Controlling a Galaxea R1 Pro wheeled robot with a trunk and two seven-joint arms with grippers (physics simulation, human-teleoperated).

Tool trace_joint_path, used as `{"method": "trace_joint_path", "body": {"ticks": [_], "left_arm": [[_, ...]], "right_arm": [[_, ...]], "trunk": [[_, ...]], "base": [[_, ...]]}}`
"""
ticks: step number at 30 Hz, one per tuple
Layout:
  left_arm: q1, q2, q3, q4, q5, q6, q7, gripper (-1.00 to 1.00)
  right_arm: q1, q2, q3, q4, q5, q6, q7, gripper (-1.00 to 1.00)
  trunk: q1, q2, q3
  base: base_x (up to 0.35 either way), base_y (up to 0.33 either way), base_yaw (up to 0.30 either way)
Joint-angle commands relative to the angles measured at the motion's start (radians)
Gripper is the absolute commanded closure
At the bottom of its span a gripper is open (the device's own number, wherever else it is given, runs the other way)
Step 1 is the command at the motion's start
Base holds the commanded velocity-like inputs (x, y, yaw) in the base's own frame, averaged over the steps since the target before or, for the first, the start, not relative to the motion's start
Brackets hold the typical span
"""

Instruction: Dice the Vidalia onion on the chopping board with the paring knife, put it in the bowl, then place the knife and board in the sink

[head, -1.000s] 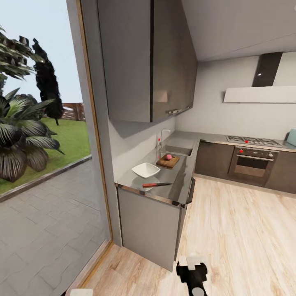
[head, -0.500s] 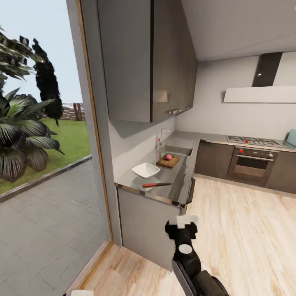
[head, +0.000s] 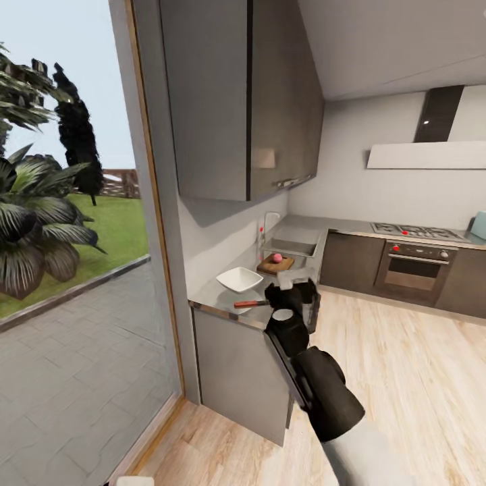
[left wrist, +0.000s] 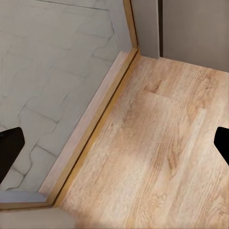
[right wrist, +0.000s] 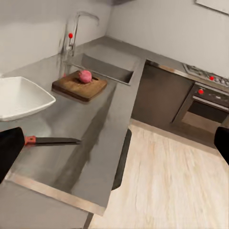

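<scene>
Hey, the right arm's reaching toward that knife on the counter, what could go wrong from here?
1. The knife lies flat on the counter near its front edge; a clumsy grasp might push it off onto the floor.
2. The bowl sits close beside the knife handle, so the right gripper, jaws open, may bump it.
3. The onion rests loose on the board beside the sink; a jolt could roll it.
</scene>
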Motion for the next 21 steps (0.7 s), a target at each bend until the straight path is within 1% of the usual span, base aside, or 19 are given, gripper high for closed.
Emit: {"method": "trace_joint_path", "body": {"ticks": [1, 3, 4, 5, 7, 8, 9, 10, 11, 12, 13, 15, 16, 18, 19, 20, 21], "left_arm": [[-0.001, -0.001, -0.008, 0.003, 0.005, -0.001, 0.002, -1.00], [-0.001, -0.001, -0.008, 0.003, 0.005, 0.002, 0.002, -1.00], [0.000, -0.001, -0.008, 0.003, 0.005, 0.002, 0.002, -1.00], [0.000, -0.001, -0.008, 0.003, 0.005, 0.003, 0.002, -1.00], [-0.001, -0.001, -0.008, 0.003, 0.005, 0.004, 0.002, -1.00], [-0.001, -0.002, -0.008, 0.003, 0.005, 0.004, 0.002, -1.00], [-0.001, -0.002, -0.008, 0.003, 0.005, 0.004, 0.002, -1.00], [0.000, -0.005, -0.008, 0.003, 0.005, 0.004, 0.002, -1.00], [-0.001, -0.005, -0.008, 0.003, 0.005, 0.004, 0.002, -1.00], [-0.001, -0.006, -0.008, 0.003, 0.005, 0.004, 0.002, -1.00], [-0.001, -0.006, -0.008, 0.003, 0.005, 0.004, 0.002, -1.00], [-0.001, -0.007, -0.008, 0.003, 0.005, 0.004, 0.002, -1.00], [-0.001, -0.007, -0.008, 0.003, 0.005, 0.004, 0.002, -1.00], [-0.001, -0.007, -0.008, 0.003, 0.005, 0.004, 0.002, -1.00], [-0.001, -0.007, -0.008, 0.003, 0.005, 0.004, 0.002, -1.00], [0.000, -0.007, -0.008, 0.003, 0.005, 0.004, 0.002, -1.00], [-0.001, -0.007, -0.008, 0.003, 0.005, 0.004, 0.002, -1.00]], "right_arm": [[-0.055, 0.000, 0.000, 0.042, -0.033, 0.017, -0.003, -1.00], [-0.170, 0.000, -0.003, 0.164, -0.102, 0.026, -0.003, -1.00], [-0.201, 0.000, -0.003, 0.200, -0.121, 0.027, -0.003, -1.00], [-0.293, 0.000, -0.004, 0.317, -0.186, 0.026, -0.002, -1.00], [-0.411, 0.000, -0.005, 0.473, -0.293, 0.011, -0.001, -1.00], [-0.461, 0.000, -0.006, 0.547, -0.354, -0.012, 0.000, -1.00], [-0.482, 0.000, -0.008, 0.582, -0.385, -0.027, 0.000, -1.00], [-0.531, 0.000, -0.010, 0.679, -0.477, -0.083, 0.000, -1.00], [-0.553, 0.000, -0.011, 0.730, -0.532, -0.122, 0.000, -1.00], [-0.567, 0.000, -0.012, 0.769, -0.578, -0.155, 0.000, -1.00], [-0.571, 0.000, -0.012, 0.785, -0.597, -0.168, 0.000, -1.00], [-0.585, 0.000, -0.014, 0.836, -0.655, -0.205, 0.000, -1.00], [-0.586, 0.000, -0.015, 0.845, -0.662, -0.209, 0.000, -1.00], [-0.589, 0.000, -0.021, 0.897, -0.702, -0.219, 0.000, -1.00], [-0.590, 0.000, -0.026, 0.907, -0.714, -0.220, -0.001, -1.00], [-0.590, 0.000, -0.050, 0.930, -0.755, -0.222, -0.003, -1.00], [-0.590, 0.000, -0.074, 0.940, -0.783, -0.223, -0.005, -1.00]], "trunk": [[0.000, -0.001, -0.001], [0.000, -0.001, -0.001], [0.000, -0.001, -0.001], [0.000, -0.001, -0.001], [0.000, -0.001, -0.001], [0.000, -0.001, -0.001], [0.000, -0.001, -0.001], [0.000, -0.001, -0.001], [0.000, -0.001, -0.001], [0.000, -0.001, -0.001], [0.000, -0.001, -0.001], [0.000, -0.001, -0.001], [0.000, -0.001, -0.001], [0.000, -0.001, -0.001], [0.000, -0.001, -0.001], [0.000, -0.001, -0.001], [0.000, -0.001, -0.001]], "base": [[0.000, 0.000, 0.000], [0.000, 0.000, 0.000], [0.000, 0.000, 0.000], [0.000, 0.000, 0.000], [0.000, 0.000, 0.000], [0.000, 0.000, 0.000], [0.000, 0.000, 0.000], [0.000, 0.000, 0.000], [0.000, 0.000, 0.000], [0.000, 0.000, 0.000], [0.000, 0.000, 0.000], [0.000, 0.000, 0.000], [0.000, 0.000, 0.000], [0.000, 0.000, 0.000], [0.000, 0.000, 0.000], [0.000, 0.000, 0.000], [0.000, 0.000, 0.000]]}}
